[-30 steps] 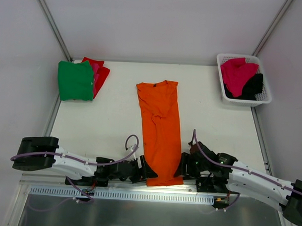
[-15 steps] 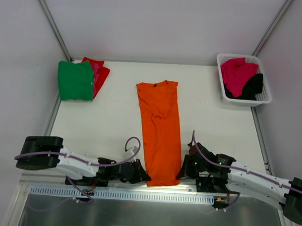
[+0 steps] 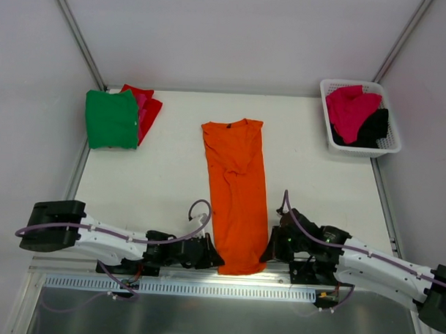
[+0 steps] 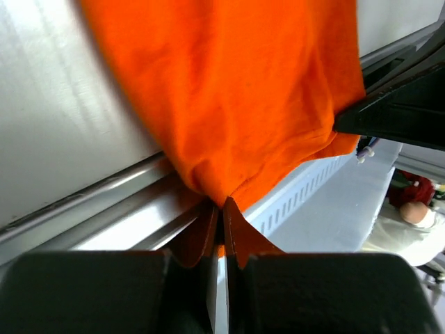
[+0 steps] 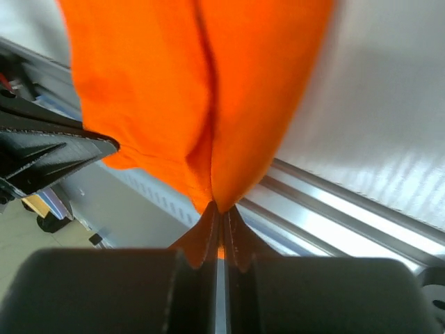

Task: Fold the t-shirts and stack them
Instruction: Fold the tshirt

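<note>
The orange t-shirt (image 3: 237,189) is spread lengthwise in the middle of the desk (image 3: 164,187), with the collar at the far end and the hem at the near edge. The near left hem corner is pinched in the left pincer (image 3: 217,263), whose jaws are pressed together on the cloth; the near right corner is gripped likewise by the right pincer (image 3: 265,254). The fabric is judged light and limp, so sagging is expected; both corners should be raised evenly
</note>
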Robot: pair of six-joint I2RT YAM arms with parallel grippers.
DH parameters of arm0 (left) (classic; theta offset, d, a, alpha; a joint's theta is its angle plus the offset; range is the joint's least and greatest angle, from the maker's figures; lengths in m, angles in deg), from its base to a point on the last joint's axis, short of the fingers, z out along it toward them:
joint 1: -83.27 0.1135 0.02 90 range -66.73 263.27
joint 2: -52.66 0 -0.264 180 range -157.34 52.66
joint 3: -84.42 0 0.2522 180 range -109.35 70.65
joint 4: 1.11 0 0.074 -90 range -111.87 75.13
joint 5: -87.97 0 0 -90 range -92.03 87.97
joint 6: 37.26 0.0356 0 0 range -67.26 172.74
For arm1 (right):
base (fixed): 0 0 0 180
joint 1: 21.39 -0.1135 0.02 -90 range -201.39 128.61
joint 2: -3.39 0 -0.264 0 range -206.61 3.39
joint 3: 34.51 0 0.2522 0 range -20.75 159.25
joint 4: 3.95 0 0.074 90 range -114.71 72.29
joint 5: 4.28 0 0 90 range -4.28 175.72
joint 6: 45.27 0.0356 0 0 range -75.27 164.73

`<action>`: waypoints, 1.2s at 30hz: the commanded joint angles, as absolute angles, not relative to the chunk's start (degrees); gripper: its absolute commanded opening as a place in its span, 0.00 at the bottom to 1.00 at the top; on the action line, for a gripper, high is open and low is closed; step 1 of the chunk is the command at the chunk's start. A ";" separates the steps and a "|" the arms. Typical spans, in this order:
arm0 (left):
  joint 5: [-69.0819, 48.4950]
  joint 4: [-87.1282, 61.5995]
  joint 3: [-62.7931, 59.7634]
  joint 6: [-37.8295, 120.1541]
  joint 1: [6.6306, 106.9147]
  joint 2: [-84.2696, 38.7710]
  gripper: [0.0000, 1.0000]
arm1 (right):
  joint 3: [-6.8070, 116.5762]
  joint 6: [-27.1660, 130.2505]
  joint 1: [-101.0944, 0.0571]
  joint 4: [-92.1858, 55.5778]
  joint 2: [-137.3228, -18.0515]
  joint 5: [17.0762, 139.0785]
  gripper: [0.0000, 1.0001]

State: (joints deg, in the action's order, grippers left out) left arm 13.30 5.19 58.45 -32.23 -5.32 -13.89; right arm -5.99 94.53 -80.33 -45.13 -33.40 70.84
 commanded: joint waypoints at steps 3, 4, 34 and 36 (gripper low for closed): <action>21.07 -11.93 49.84 -22.33 -6.02 -4.93 0.00 | 1.56 89.30 -80.72 -45.75 -35.19 72.62 0.01; 21.95 -13.88 49.13 -21.79 -6.02 -2.48 0.00 | 2.27 88.68 -80.72 -45.66 -36.23 73.06 0.01; 14.49 -17.24 35.34 6.41 24.12 -11.84 0.00 | 26.18 68.81 -66.66 -37.22 -70.43 73.41 0.00; 14.14 -16.72 34.01 7.39 25.26 -14.48 0.00 | 27.58 67.50 -64.73 -36.87 -72.70 72.71 0.01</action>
State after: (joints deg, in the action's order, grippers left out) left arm 16.25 -20.54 37.97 2.83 23.92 -12.25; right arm 23.87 70.66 -66.93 -39.60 -70.60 74.01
